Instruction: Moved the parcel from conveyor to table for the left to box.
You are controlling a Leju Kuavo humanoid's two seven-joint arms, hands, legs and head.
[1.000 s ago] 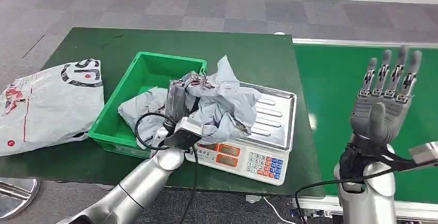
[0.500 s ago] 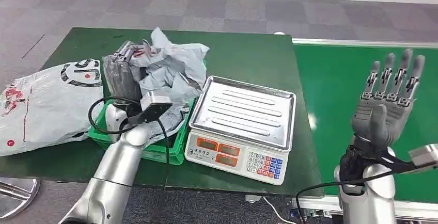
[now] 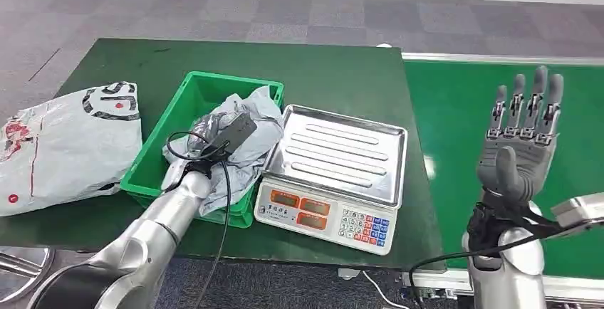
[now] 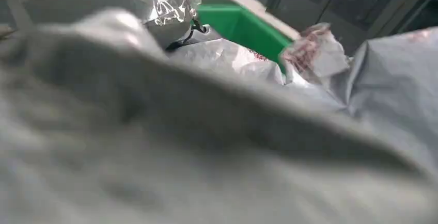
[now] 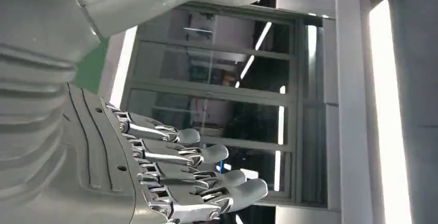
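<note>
Going left to right, you had one white printed bag (image 3: 64, 145) on the table outboard of your left hand (image 3: 214, 125). That hand was down in the single green bin (image 3: 186, 102), on one of the grey parcels (image 3: 246, 138); whether it gripped, I could not tell. The parcel looked soft, light and slippery, best gathered by its bunched middle. One scale (image 3: 335, 174) stood just beside it. Your right hand (image 3: 518, 138) was raised, fingers spread, holding nothing.

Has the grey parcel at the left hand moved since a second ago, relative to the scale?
Yes. The grey parcel was draped over the scale tray; it now lies off the scale, down inside the green bin, under the left hand.
</note>
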